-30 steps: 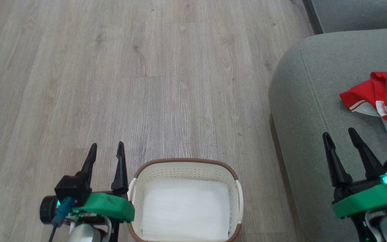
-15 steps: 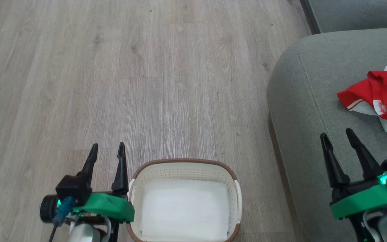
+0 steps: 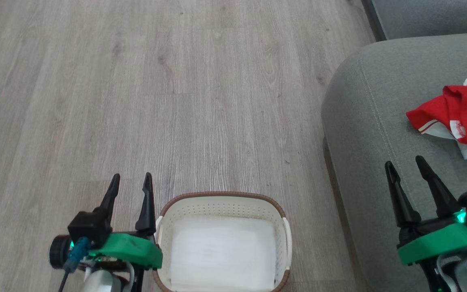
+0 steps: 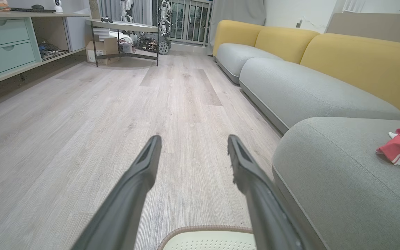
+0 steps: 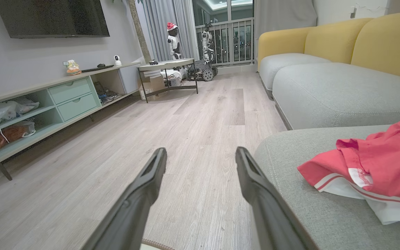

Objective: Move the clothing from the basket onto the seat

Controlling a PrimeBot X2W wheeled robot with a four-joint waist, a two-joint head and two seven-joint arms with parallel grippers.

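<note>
Head view, looking down, nearest first. At the bottom edge, left end effector (image 3: 131,175) just beside the left rim of the basket (image 3: 223,193), fingers spread apart and gripping nothing, pointing out over the wood floor (image 3: 176,101). Basket itself on the floor between the two arms, cream with a brown rim, only a pale bottom visible inside, no red cloth in the part in frame. At lower right, right end effector (image 3: 403,160), likewise spread wide and unloaded, hovering over the edge of the seat (image 3: 371,101). Farther right on that grey-green cushion, the clothing (image 3: 460,111): a crumpled red heap with white striped trim, well apart from the fingers, cut off by the frame edge; one garment or two, impossible to tell. Probably arranged this way because the transfer has not started yet: cloth resting on the cushion, both arms clear of it. Right wrist view: more grey and yellow sofa sections (image 5: 325,90) beyond, then a low cabinet (image 5: 47,100) and a small table (image 5: 167,66) far off.
</note>
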